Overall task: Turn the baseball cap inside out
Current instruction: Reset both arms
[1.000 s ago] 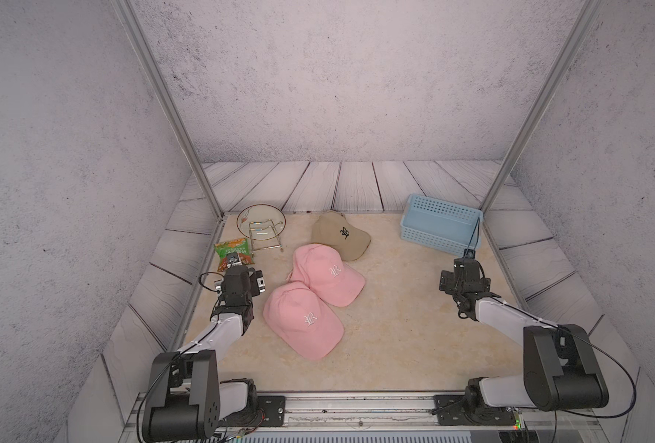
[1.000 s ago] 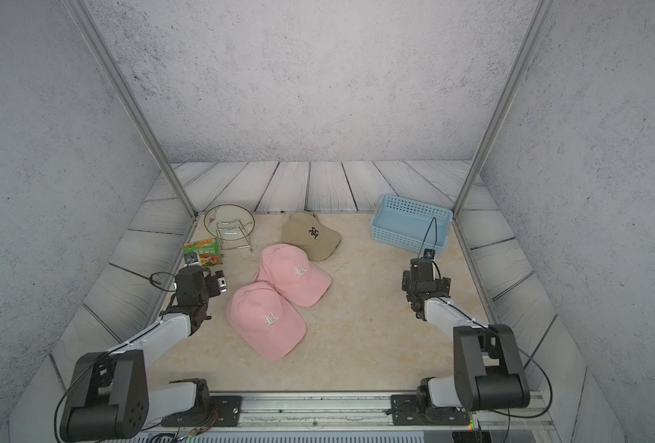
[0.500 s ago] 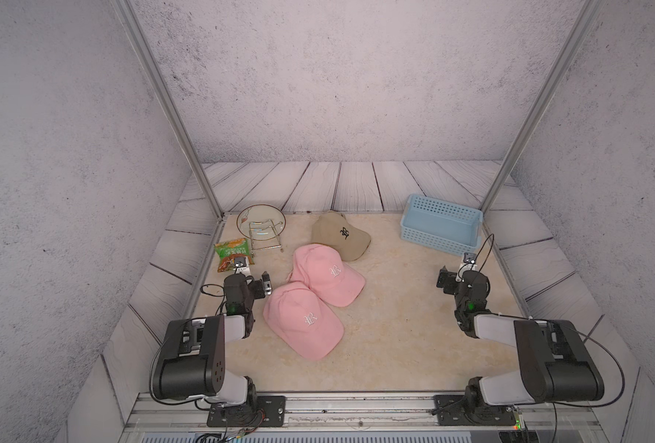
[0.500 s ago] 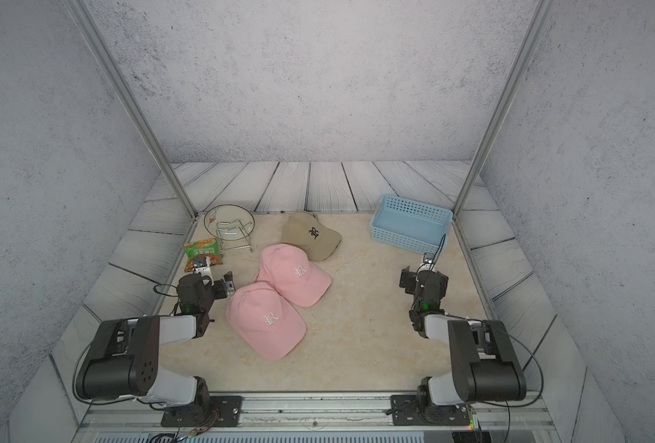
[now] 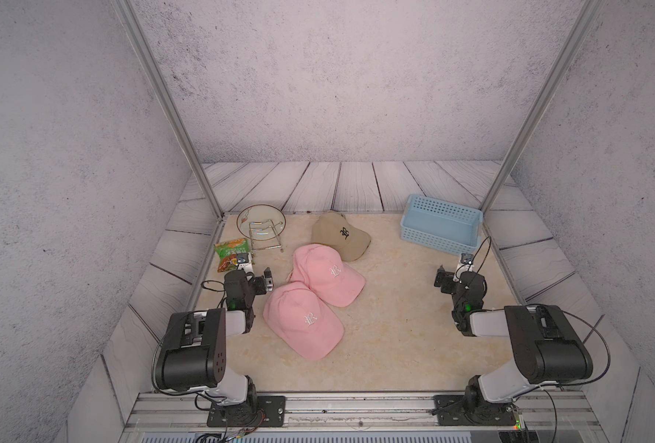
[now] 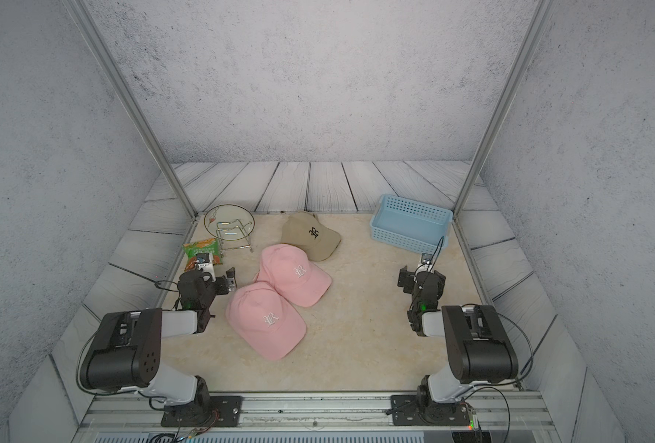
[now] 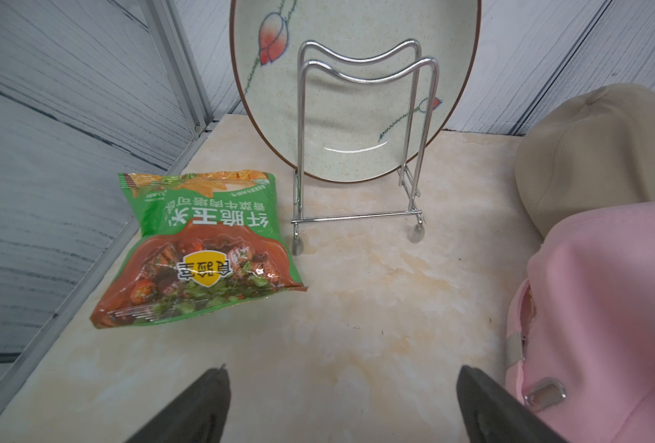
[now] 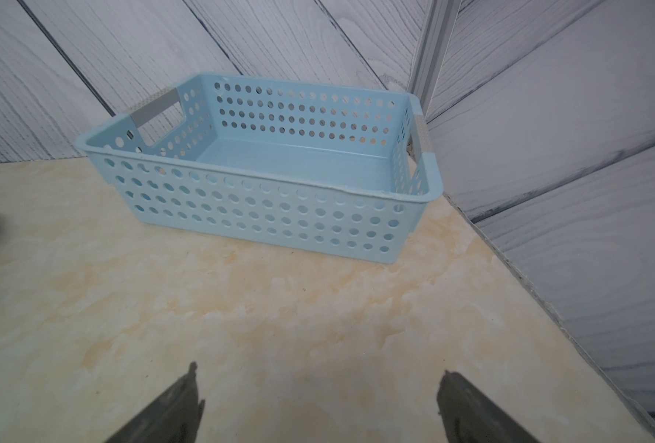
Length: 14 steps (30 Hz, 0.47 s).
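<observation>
Three baseball caps lie crown up on the beige tabletop. A pink cap (image 5: pixel 302 318) (image 6: pixel 266 318) lies nearest the front. A second pink cap (image 5: pixel 327 278) (image 6: pixel 295 274) overlaps it from behind, and a tan cap (image 5: pixel 339 236) (image 6: pixel 310 234) sits farther back. My left gripper (image 5: pixel 255 274) (image 7: pixel 343 374) is open and empty, low over the table just left of the pink caps. Its wrist view shows a pink cap's back strap (image 7: pixel 544 395) beside one finger. My right gripper (image 5: pixel 457 274) (image 8: pixel 319 371) is open and empty at the right, far from the caps.
A plate (image 5: pixel 260 226) (image 7: pixel 356 115) leans in a wire rack (image 5: pixel 266 245) at the back left. A green snack bag (image 5: pixel 230 253) (image 7: pixel 203 245) lies next to the rack. A blue perforated basket (image 5: pixel 440 230) (image 8: pixel 264 207) stands at the back right, ahead of my right gripper.
Both arms have shifted a little. The grippers stay low, open and near their earlier spots. The caps have not moved.
</observation>
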Tool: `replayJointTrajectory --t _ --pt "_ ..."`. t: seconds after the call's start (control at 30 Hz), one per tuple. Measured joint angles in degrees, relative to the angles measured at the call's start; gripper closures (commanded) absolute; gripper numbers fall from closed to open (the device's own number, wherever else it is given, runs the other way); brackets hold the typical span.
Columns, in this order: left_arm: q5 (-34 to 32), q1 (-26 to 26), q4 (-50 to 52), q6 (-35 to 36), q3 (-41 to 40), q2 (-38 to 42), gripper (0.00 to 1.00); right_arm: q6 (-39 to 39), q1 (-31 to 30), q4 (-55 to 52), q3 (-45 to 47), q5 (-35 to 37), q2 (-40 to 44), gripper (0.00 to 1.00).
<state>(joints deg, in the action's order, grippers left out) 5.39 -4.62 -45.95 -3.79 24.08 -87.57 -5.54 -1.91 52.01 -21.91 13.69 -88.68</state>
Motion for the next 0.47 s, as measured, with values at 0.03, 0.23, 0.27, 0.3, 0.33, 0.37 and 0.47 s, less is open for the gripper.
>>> replayJointTrajectory --t 0.03,0.23,0.27,0.3,0.33,0.37,0.47 --pt "0.0 0.0 0.1 0.1 0.0 0.0 0.02 0.0 0.0 0.2 0.0 0.0 0.0 0.0" --pt "0.0 0.0 0.6 0.3 0.0 0.0 0.02 0.0 0.0 0.9 0.0 0.1 0.0 0.0" --pt "0.0 0.0 0.6 0.4 0.0 0.0 0.02 0.0 0.0 1.0 0.0 0.1 0.0 0.0" --pt "0.0 0.0 0.6 0.4 0.0 0.0 0.02 0.0 0.0 1.0 0.0 0.1 0.0 0.0" --pt "0.0 0.0 0.7 0.4 0.0 0.0 0.02 0.0 0.0 1.0 0.0 0.1 0.0 0.0" --pt "0.0 0.0 0.7 0.4 0.0 0.0 0.02 0.0 0.0 1.0 0.0 0.1 0.0 0.0" --pt "0.0 0.0 0.7 0.4 0.0 0.0 0.02 0.0 0.0 1.0 0.0 0.1 0.0 0.0"
